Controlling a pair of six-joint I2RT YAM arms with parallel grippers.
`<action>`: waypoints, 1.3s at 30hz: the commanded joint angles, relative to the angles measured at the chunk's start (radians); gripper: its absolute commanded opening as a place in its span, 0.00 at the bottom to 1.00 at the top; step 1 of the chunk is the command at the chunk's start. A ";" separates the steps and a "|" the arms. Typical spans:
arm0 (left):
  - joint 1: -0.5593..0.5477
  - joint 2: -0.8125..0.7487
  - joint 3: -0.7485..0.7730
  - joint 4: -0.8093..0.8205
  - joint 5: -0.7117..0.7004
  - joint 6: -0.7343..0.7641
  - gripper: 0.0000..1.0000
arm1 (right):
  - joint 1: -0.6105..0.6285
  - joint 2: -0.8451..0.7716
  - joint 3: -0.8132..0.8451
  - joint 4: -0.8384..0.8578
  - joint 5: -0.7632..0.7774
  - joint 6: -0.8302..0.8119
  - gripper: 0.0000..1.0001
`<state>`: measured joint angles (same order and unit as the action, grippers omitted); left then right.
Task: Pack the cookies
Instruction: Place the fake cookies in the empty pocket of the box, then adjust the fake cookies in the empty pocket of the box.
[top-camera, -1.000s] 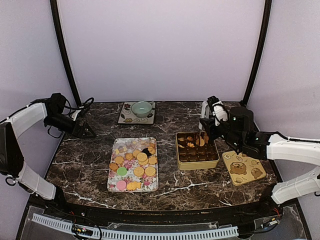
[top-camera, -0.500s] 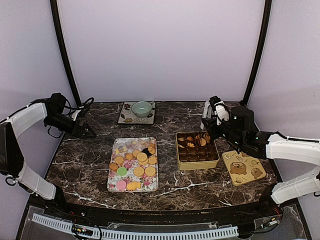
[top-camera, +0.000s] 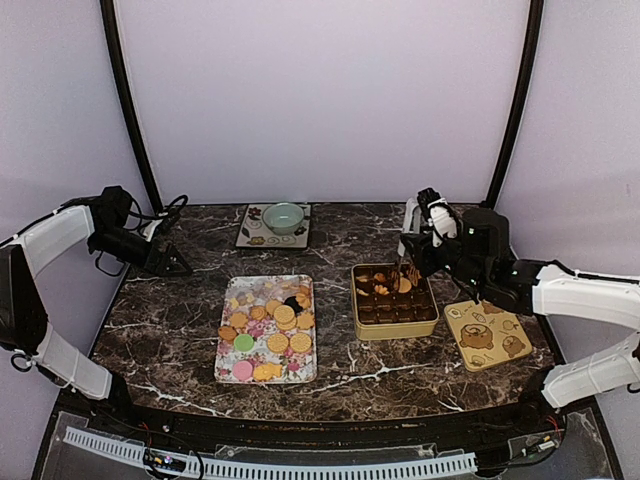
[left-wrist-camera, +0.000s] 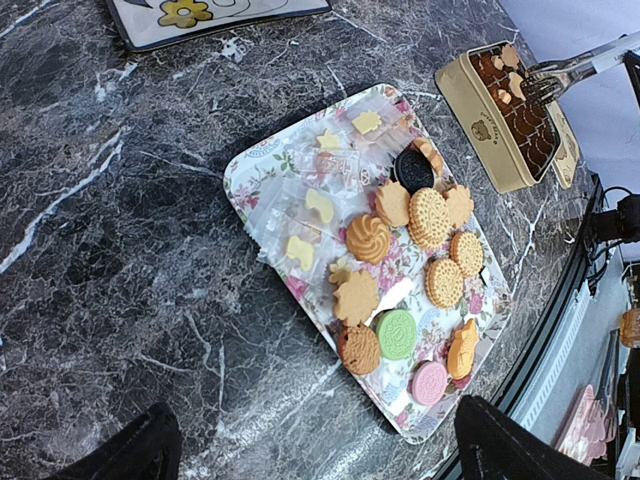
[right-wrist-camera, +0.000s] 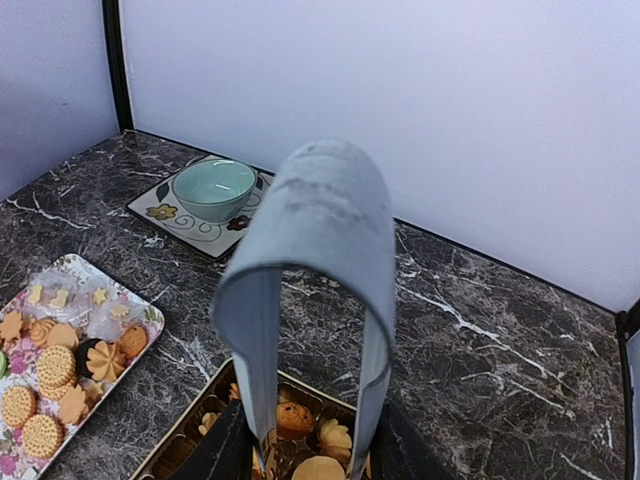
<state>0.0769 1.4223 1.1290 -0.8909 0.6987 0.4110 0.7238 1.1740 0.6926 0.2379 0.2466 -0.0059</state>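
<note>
Gold-coloured tin (top-camera: 358, 300) on the bench (top-camera: 180, 320) appears to have been given another of the cookies (top-camera: 283, 314): the tongs (right-wrist-camera: 320, 200), pinched between the right jaws, have been let spring wider over its rear compartments. Most cookies are left on the floral tray (top-camera: 222, 370); the left jaws are held spread, well apart.

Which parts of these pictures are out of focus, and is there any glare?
Right wrist view: the grey tongs close to the lens look soft, while the bowl is sharp. Left wrist view: the dark fingers at the bottom edge are blurred, the tray crisp. Top view: even light, no strong glare.
</note>
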 joint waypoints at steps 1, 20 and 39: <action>0.008 -0.019 0.009 -0.014 0.018 0.003 0.98 | -0.005 -0.017 0.048 0.047 -0.013 -0.012 0.37; 0.008 -0.019 0.002 -0.016 0.015 0.009 0.98 | -0.047 0.000 0.008 0.055 -0.022 -0.011 0.32; 0.007 -0.013 0.008 -0.019 0.016 0.006 0.98 | -0.047 -0.003 -0.007 0.099 -0.118 0.055 0.30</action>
<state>0.0769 1.4223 1.1290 -0.8909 0.6987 0.4110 0.6796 1.1942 0.6662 0.2985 0.1745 0.0216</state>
